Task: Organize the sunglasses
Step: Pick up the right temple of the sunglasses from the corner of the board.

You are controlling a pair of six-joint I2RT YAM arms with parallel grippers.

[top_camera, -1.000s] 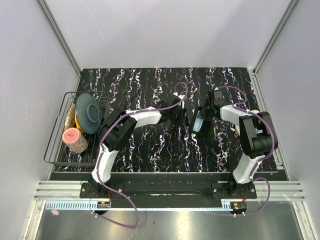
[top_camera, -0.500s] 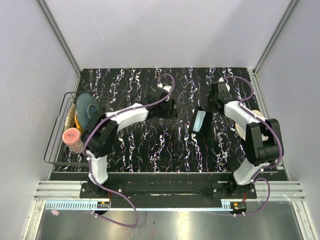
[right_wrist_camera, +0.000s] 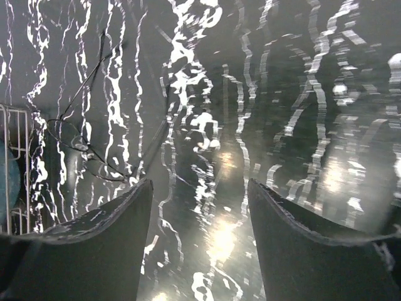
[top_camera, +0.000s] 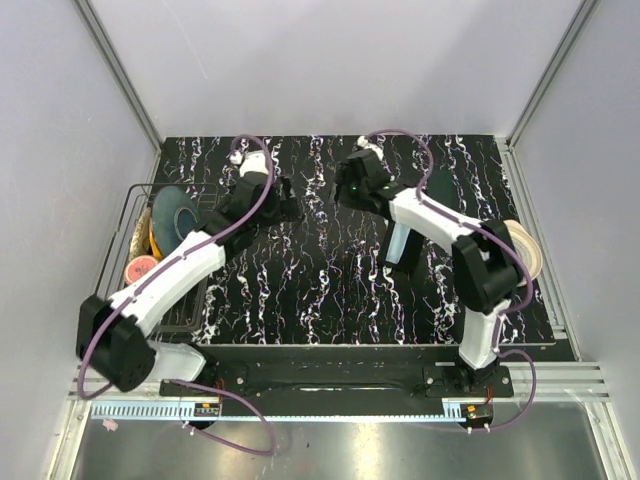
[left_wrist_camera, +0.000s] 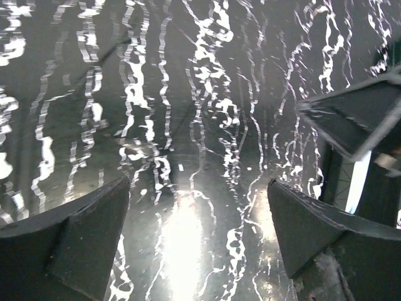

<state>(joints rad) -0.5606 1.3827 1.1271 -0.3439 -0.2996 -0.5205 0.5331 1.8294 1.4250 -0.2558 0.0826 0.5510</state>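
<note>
Thin-framed sunglasses (right_wrist_camera: 80, 145) lie flat on the table (top_camera: 330, 300) near the dish rack (right_wrist_camera: 12, 163), toward nine o'clock. The left gripper (top_camera: 283, 208) hangs wide open and empty at ten o'clock. The right gripper (top_camera: 343, 190), at twelve, gapes empty too.

I can read nothing in any of my three views: no word, brand, number or sign. The white streaks on the black worktop (top_camera: 330, 290) are only its marbled pattern, not writing. From overhead, the pale ticked strip (top_camera: 150, 410) along the near rail and the small orange tags (top_camera: 207, 406) by the arm bases are too small for me to make out any print on them.
</note>
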